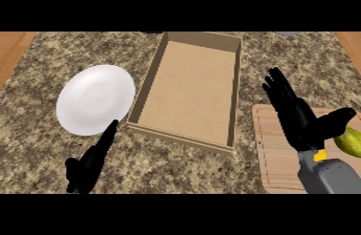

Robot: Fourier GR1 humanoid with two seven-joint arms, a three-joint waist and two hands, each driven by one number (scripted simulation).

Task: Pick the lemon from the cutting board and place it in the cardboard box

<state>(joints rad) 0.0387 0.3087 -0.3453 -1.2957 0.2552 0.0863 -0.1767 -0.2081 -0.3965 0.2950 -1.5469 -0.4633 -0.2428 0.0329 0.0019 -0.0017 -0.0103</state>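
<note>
Lemon (350, 141) cut off at right edge behind right hand (300, 122), fingers straight, left hand (88, 167) fingers straight.

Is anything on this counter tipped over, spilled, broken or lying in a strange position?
Nothing stands out. The cardboard box sits open and upright, the white plate lies flat beside it, and the lemon rests on the cutting board, partly cut off by the view's right edge. No spill or damage shows.

White plate (95, 99); tan cardboard box (189, 88); yellow-green lemon (350, 141); speckled brown granite counter (63, 52).
</note>
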